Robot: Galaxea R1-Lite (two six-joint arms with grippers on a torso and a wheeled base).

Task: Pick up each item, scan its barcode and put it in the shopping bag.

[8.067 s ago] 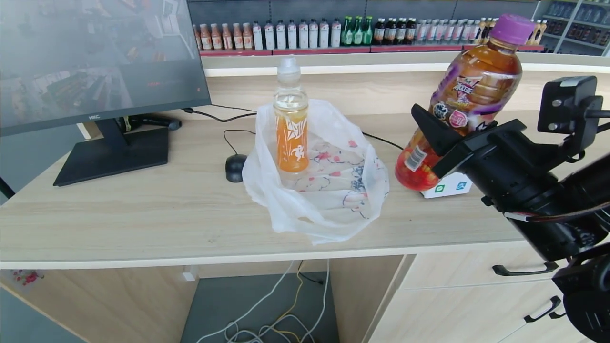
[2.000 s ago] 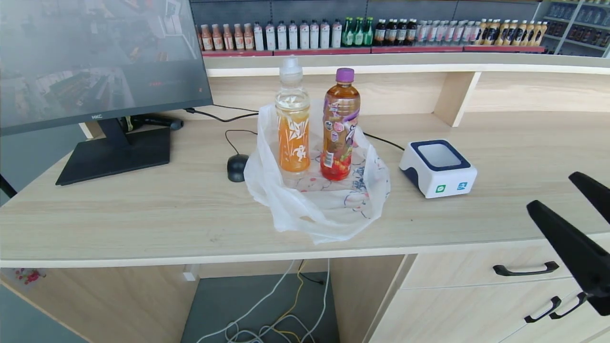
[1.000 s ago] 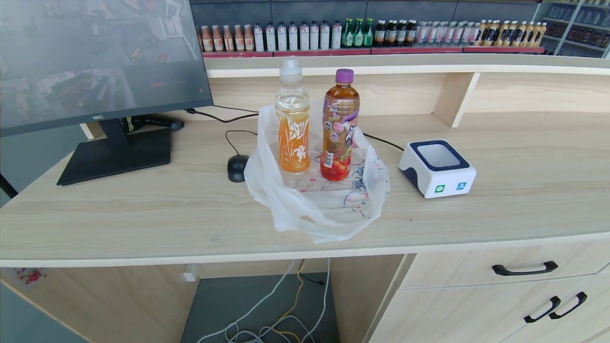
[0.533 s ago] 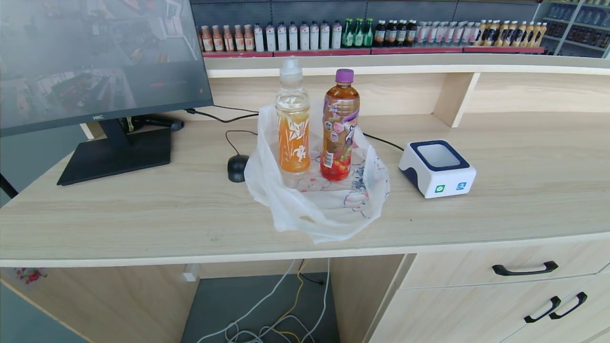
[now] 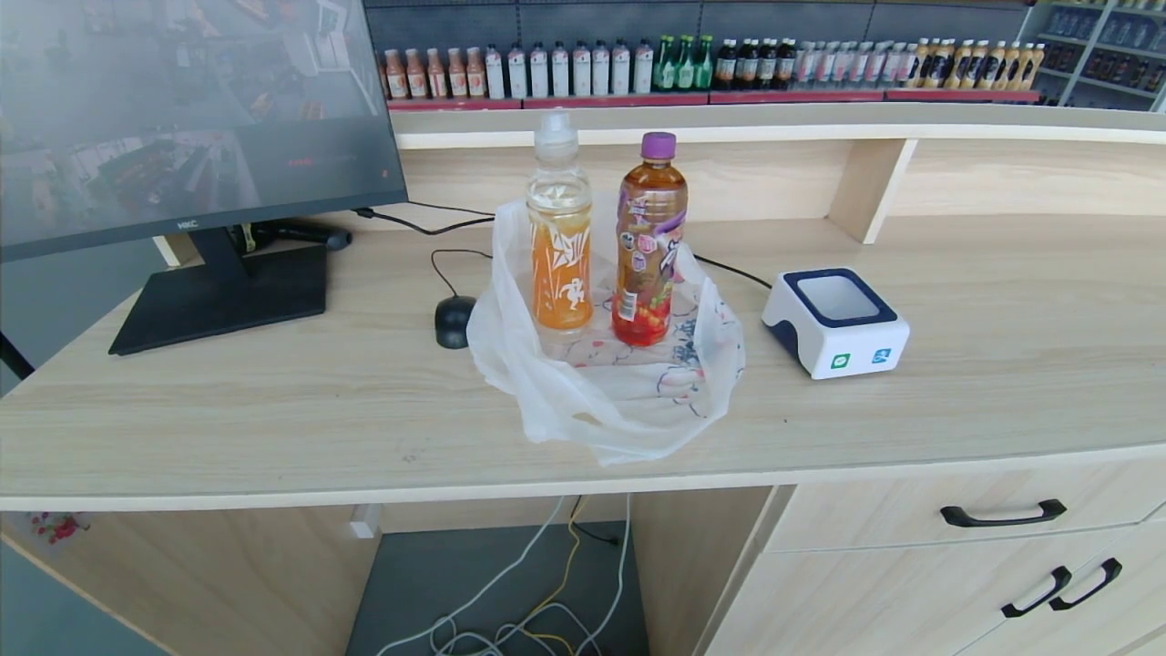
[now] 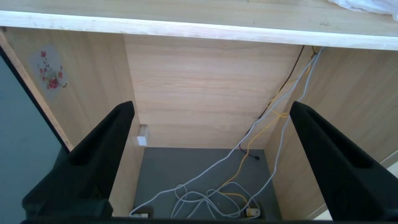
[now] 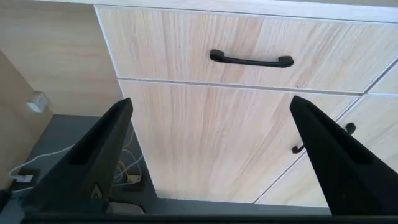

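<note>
Two bottles stand upright side by side inside the white plastic shopping bag (image 5: 629, 392) at the counter's middle: an orange-label bottle (image 5: 558, 228) with a clear cap and a purple-cap tea bottle (image 5: 649, 241) to its right. The white and blue barcode scanner (image 5: 835, 321) sits on the counter to the bag's right. My left gripper (image 6: 211, 162) hangs open below the counter, facing the knee space with cables. My right gripper (image 7: 214, 162) is open too, low in front of the drawer fronts.
A monitor (image 5: 182, 118) on a black stand occupies the counter's left, with a black mouse (image 5: 451, 321) and its cable beside the bag. Drawers with black handles (image 5: 1002, 516) lie under the counter at right. A raised ledge and shelves of bottles (image 5: 710, 64) run behind.
The purple-cap bottle, held by my right gripper over the scanner 8 s ago, now stands in the bag. The right gripper has since dropped out of the head view.
</note>
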